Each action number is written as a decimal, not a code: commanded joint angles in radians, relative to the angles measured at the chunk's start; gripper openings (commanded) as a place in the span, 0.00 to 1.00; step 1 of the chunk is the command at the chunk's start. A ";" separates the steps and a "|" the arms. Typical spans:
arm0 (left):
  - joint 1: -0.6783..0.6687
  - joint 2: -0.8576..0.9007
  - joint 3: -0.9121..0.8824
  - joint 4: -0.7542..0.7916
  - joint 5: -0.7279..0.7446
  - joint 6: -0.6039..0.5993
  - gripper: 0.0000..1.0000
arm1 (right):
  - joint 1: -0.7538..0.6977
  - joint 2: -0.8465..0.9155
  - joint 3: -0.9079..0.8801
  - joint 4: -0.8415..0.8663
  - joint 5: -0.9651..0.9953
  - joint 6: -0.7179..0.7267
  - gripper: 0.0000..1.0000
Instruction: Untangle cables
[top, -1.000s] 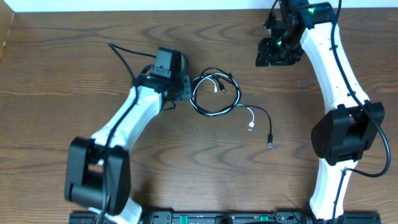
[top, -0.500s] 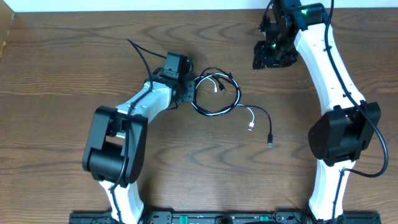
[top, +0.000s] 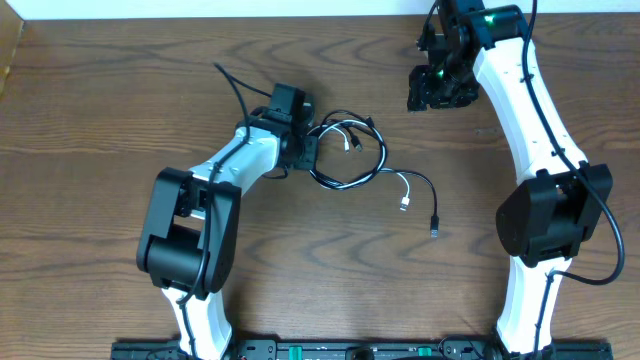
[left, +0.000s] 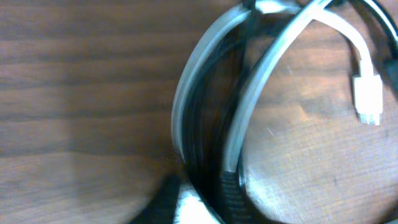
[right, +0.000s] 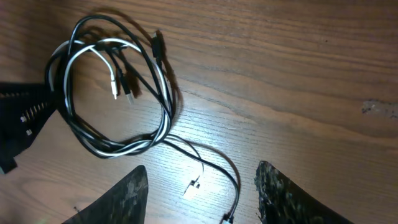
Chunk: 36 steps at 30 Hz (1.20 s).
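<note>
The black cable (top: 436, 215) and the white cable (top: 403, 200) lie coiled together in one loop at mid-table, their tail plugs trailing to the right. My left gripper (top: 305, 150) is at the loop's left edge. In the left wrist view its fingers (left: 208, 193) are closing around the white strands (left: 249, 106) and black strands (left: 211, 124). A white plug (left: 368, 96) lies inside the loop. My right gripper (top: 437, 90) hangs open and empty above the table, to the upper right of the loop. Its view (right: 202, 171) shows the black cable (right: 158, 81) and white cable (right: 93, 53).
The wooden table (top: 100, 120) bears only the cables. A thick black arm wire (top: 232, 85) arches behind my left wrist. The table's far edge meets a white wall (top: 200, 8). The arm bases stand at the front left and right.
My left arm lowered its gripper onto the loop's left edge. The right gripper stayed almost still. The cables have barely moved.
</note>
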 joint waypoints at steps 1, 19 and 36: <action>-0.021 0.103 -0.048 -0.055 0.019 0.005 0.07 | 0.002 -0.025 -0.006 -0.004 0.002 -0.002 0.52; -0.019 -0.428 -0.002 -0.042 0.198 -0.306 0.07 | 0.022 -0.025 -0.006 0.031 -0.487 -0.254 0.46; 0.063 -0.526 -0.001 0.306 0.707 -0.540 0.07 | 0.024 -0.025 -0.006 0.037 -0.439 -0.144 0.48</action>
